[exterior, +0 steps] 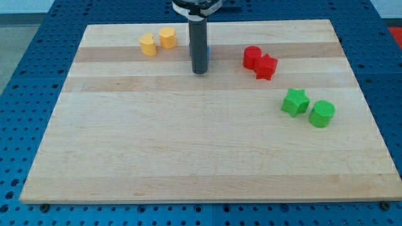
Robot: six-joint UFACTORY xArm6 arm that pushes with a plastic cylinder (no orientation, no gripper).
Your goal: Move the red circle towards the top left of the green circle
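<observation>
The red circle [252, 56] lies on the wooden board near the view's top right, touching a red star [266, 66] at its lower right. The green circle [322, 113] lies at the view's right, with a green star [294, 102] just to its left. The red circle is up and to the left of the green circle, a good way off. My tip [200, 71] rests on the board well to the left of the red circle. A blue block [208, 51] shows as a sliver behind the rod.
Two yellow blocks lie near the view's top left: one [147, 45] with lobed sides and a hexagon [167, 37] beside it. The board's edges [207, 199] drop to a blue perforated table.
</observation>
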